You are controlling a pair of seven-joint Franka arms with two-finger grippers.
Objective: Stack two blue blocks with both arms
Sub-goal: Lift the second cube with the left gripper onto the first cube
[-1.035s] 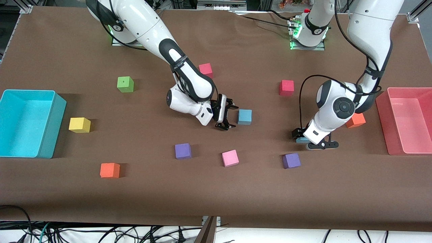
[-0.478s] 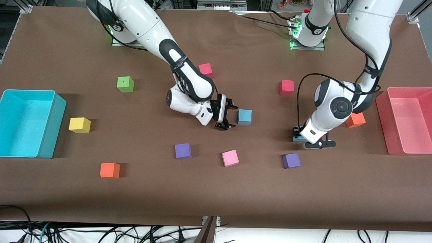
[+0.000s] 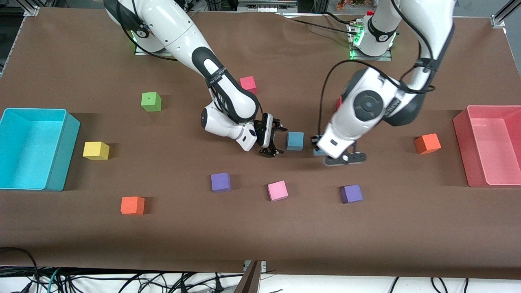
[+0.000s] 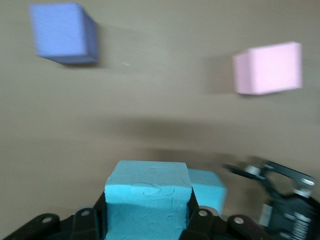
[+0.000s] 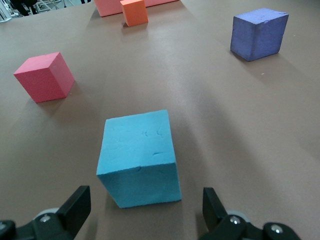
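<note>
One blue block point(image 3: 295, 141) rests on the table's middle; it also shows in the right wrist view point(image 5: 139, 157) and in the left wrist view point(image 4: 207, 185). My right gripper point(image 3: 273, 141) is open, low beside this block on the right arm's side, its fingers point(image 5: 75, 207) wide apart and short of it. My left gripper point(image 3: 325, 152) is shut on the second blue block point(image 4: 148, 200), holding it over the table just beside the resting block, toward the left arm's end. In the front view only a sliver of the held block point(image 3: 318, 152) shows.
A turquoise bin point(image 3: 61, 154) stands at the right arm's end, a pink bin point(image 3: 462, 138) at the left arm's end. Loose cubes: green point(image 3: 151, 101), yellow point(image 3: 96, 150), orange point(image 3: 132, 205), orange point(image 3: 427, 143), purple point(image 3: 220, 182), purple point(image 3: 351, 193), pink, pink point(image 3: 277, 190), red point(image 3: 248, 84).
My left arm has carried its blue block from beside the orange cube toward the table's middle, up to the resting blue block. The right arm has not moved.
</note>
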